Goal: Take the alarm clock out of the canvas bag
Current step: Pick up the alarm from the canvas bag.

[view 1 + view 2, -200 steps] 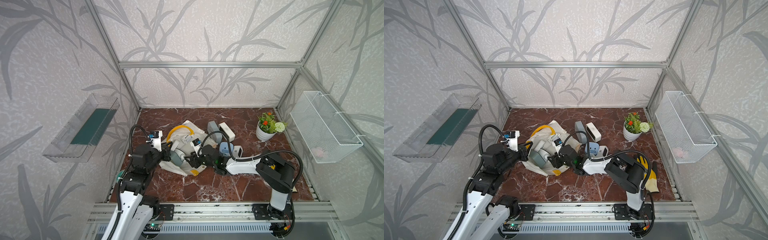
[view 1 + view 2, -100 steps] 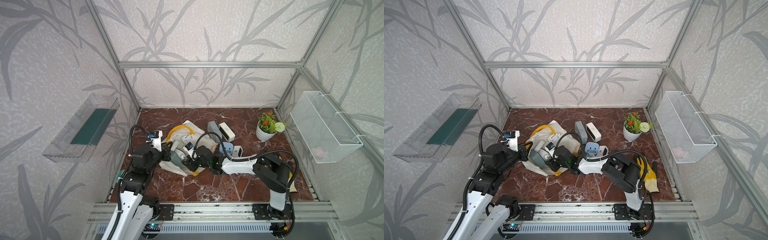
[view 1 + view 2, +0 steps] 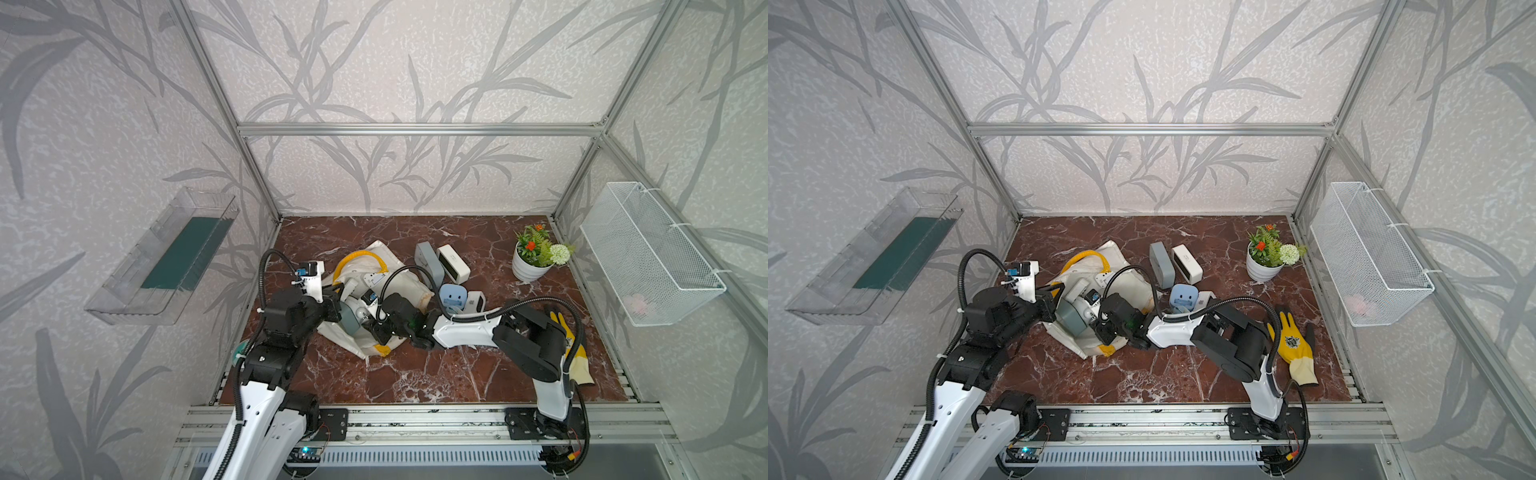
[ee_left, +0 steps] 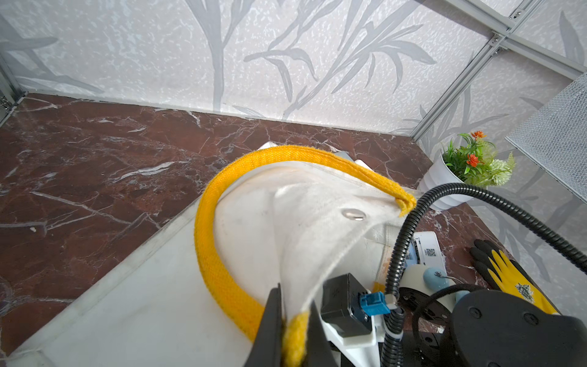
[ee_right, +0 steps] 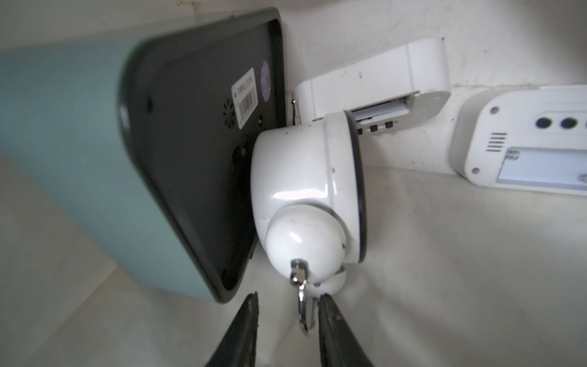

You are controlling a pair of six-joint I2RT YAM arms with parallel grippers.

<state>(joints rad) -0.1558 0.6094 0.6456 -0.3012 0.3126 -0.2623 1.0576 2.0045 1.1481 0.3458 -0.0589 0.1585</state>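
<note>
Cream canvas bag [image 4: 317, 197]: our left gripper [image 4: 293, 317] pinches its rim; our right gripper [image 5: 287, 305] spreads astride the ring of the crowded alarm clock [image 5: 301, 190].

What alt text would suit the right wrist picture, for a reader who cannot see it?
The right tool, its two fingers apart, straddles the metal ring on a round white alarm clock inside the canvas bag. A teal clock with a black back and two white boxy clocks lie nearby.
</note>
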